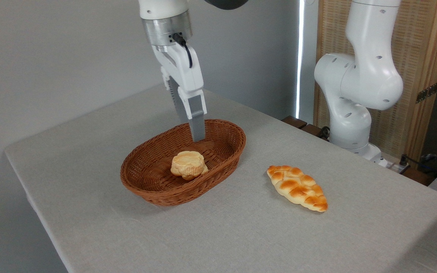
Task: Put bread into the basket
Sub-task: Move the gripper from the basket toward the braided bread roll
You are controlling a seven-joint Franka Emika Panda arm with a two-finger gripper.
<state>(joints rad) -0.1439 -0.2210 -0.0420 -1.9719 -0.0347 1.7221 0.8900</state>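
A grey cloth-covered table [241, 235] fills the foreground, and on it, nearest the camera and to the right, lies the bread [297, 187]: 1 elongated braided loaf with pointed ends, golden-orange with browned knobs along its plaited top. It rests flat on the cloth, angled from upper left to lower right, well apart from the basket [154, 189] and untouched by the robot.

Left of the loaf sits the oval wicker basket, reddish-brown, shallow, with flaring woven sides and a braided rim. Inside it, near the middle, lies 1 small pale round bun [188, 164], its crust lightly toasted on top.

Above the far end of the basket hangs the gripper [195, 134], pointing down with a slight tilt toward the right, its fingertips well above the rim and clear of the bun. The 2 grey fingers overlap from this angle, so whether they stand parted or closed cannot be told; nothing appears to be held between them. The white hand rises to a metal wrist collar with a black cable plugged in, and the wrist leaves the picture at the top.

Farther back on the right stands the arm's white base [355, 113], its joints stacked beside the table edge, in front of a wooden, woven-panel screen [419, 76]. A plain grey wall [51, 57] closes the background.
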